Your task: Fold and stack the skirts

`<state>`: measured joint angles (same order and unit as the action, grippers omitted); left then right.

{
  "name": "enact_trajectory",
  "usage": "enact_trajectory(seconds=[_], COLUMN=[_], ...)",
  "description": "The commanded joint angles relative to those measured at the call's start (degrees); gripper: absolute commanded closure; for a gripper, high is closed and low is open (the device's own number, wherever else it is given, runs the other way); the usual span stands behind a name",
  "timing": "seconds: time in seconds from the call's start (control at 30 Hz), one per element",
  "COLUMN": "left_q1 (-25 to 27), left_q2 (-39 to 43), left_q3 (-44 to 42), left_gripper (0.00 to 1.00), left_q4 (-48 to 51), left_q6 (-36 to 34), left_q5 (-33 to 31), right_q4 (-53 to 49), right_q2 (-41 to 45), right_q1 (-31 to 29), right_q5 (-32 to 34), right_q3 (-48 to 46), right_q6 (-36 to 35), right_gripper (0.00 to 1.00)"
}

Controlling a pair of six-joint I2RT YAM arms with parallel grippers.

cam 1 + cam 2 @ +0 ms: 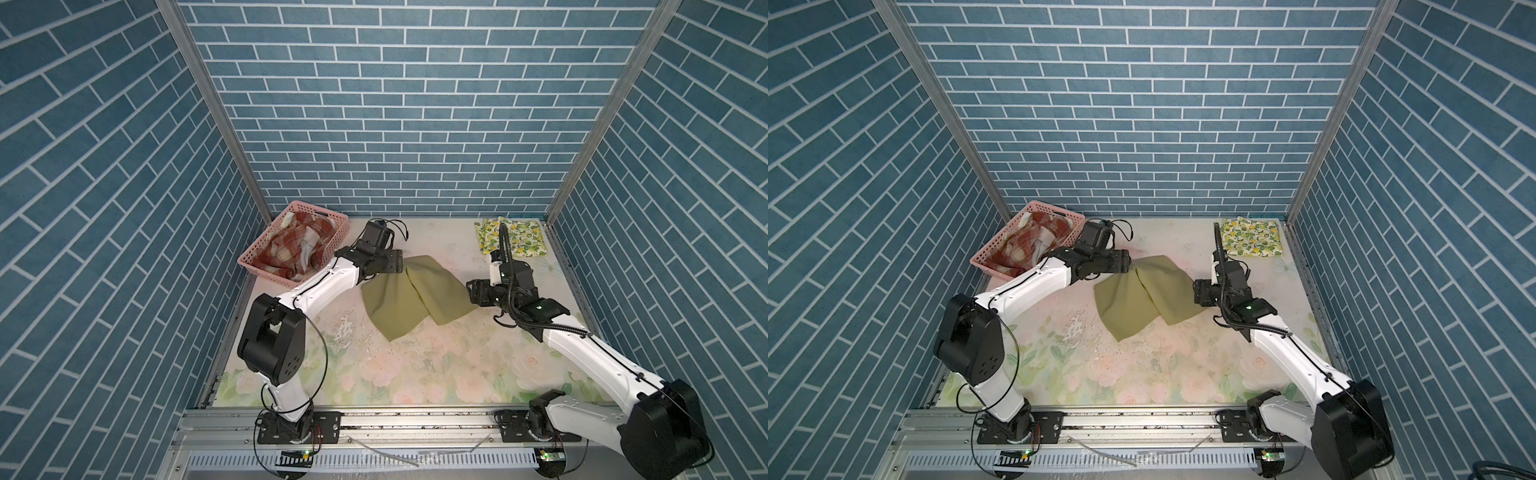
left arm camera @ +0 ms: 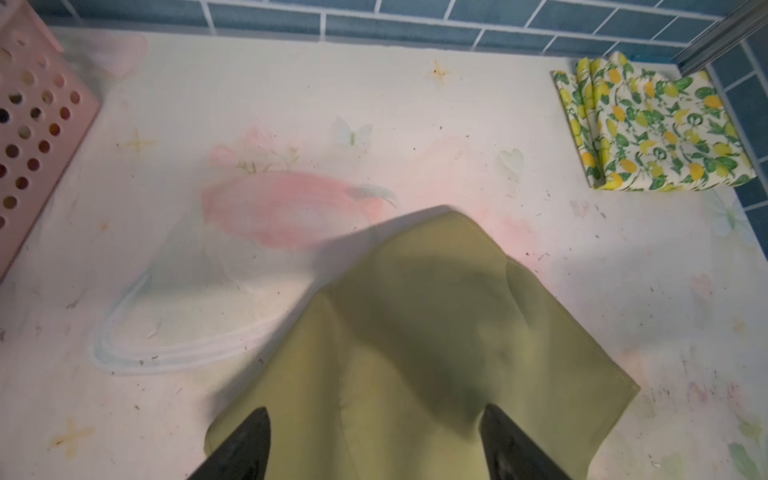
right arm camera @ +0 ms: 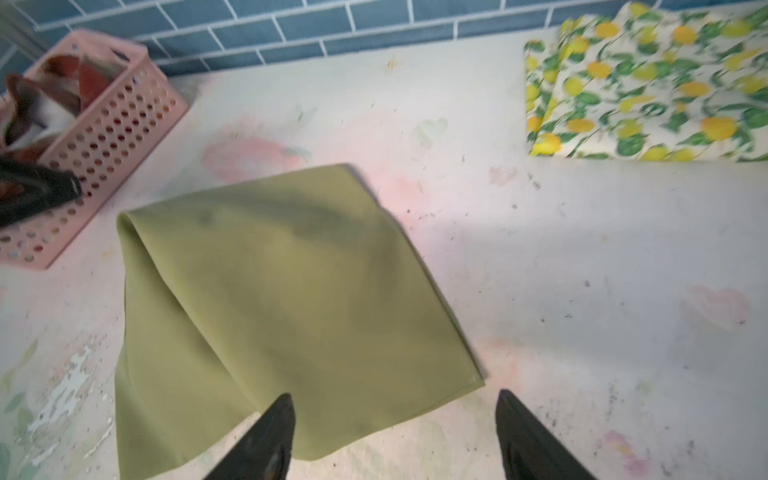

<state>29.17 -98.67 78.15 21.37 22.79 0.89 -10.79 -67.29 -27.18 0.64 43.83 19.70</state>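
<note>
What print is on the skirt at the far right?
Lemon skirt: yellow lemons, green leaves on white; left wrist view shows best.

L gripper [image 2: 376,419], R gripper [image 3: 395,399] spread wide

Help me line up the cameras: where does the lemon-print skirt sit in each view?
Top view: lemon-print skirt in the far right corner of the table.
Top view: same corner.
Left wrist: beyond the olive skirt, folded.
Right wrist: beyond the olive skirt, cut by the frame edge.
Shared landmark: pink basket, seen in all four.
</note>
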Motion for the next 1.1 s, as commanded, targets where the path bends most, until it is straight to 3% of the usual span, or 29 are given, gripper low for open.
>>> enact_trajectory(seconds=[0.0, 0.2, 0.4, 0.6, 0.67, 0.73, 0.83, 0.93, 1.07], left_q1=[0.53, 0.71, 0.65, 0.54, 0.47, 0.48, 0.54, 0.71, 3.0], left_q2=[2.26, 7.23, 10.42, 10.67, 10.86, 11.1, 11.45, 13.13, 16.06], left_q3=[-1.01, -8.7, -16.56, -20.39, -21.55, -22.8, -24.08, -26.87, -31.07], left_gripper=[0.19, 0.2, 0.21, 0.21, 0.21, 0.21, 0.21, 0.21, 0.23], left_q4=[3.68, 6.89, 7.18, 6.91, 6.03, 4.96, 4.11, 0.74, -6.42], left_q6=[-0.9, 2.08, 6.64, 9.61, 10.57, 11.39, 11.89, 12.11, 8.96], left_q5=[-2.77, -6.73, -6.71, -5.47, -4.2, -2.74, -1.15, 1.71, 4.32], right_q4=[-1.21, 0.11, 4.9, 9.49, 9.97, 11.37, 8.86, 6.49, 3.46], right_q2=[-3.63, -8.01, -11.87, -21.95, -25.08, -27.22, -26.77, -22.48, -16.61], right_q1=[-1.52, -6.68, -12.99, -13.92, -13.98, -13.95, -13.79, -11.84, -5.71], right_q5=[-3.06, -2.8, -2.25, -0.59, 1.42, 3.56, 9.01, 11.5, 4.49], right_q3=[-0.69, -1.77, -3.36, -1.18, 0.64, 1.79, 4.52, 5.2, 5.71], right_q6=[0.83, -0.25, -4.75, -4.52, -4.11, -4.22, -2.87, -1.01, 2.57], right_gripper=[0.24, 0.2, 0.16, 0.18, 0.27, 0.46, 0.97, 1.0, 1.0])
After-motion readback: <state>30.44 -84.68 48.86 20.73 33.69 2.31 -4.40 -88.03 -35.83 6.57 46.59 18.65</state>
